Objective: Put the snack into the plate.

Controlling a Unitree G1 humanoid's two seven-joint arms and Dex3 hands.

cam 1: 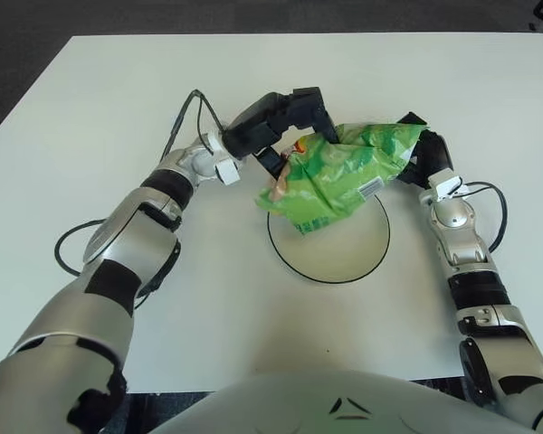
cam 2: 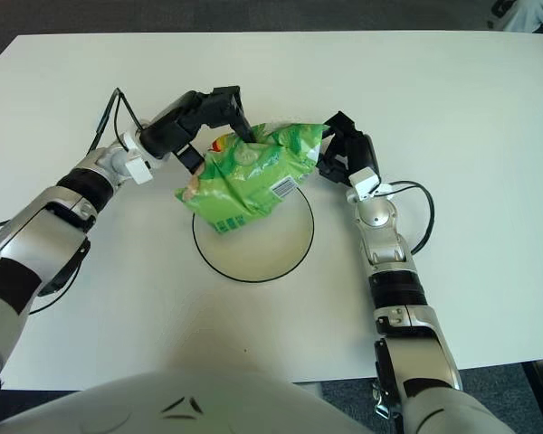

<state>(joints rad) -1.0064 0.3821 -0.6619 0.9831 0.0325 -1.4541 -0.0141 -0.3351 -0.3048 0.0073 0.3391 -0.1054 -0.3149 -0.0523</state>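
Observation:
A green snack bag (cam 1: pixel 344 172) hangs tilted over the far part of a white plate with a dark rim (cam 1: pixel 373 259). My left hand (cam 1: pixel 294 122) grips the bag's upper left edge with its fingers curled on it. My right hand (cam 1: pixel 419 149) holds the bag's upper right corner. The bag's lower end reaches down toward the plate's far left rim; I cannot tell if it touches. The same scene shows in the right eye view, with the bag (cam 2: pixel 249 176) between the left hand (cam 2: pixel 219 113) and the right hand (cam 2: pixel 344 149).
The plate lies near the middle of a white table (cam 1: pixel 90 90). Black cables (cam 1: pixel 498 208) loop beside my left forearm (cam 1: pixel 68 249) and my right forearm. The table's front edge is just before my torso.

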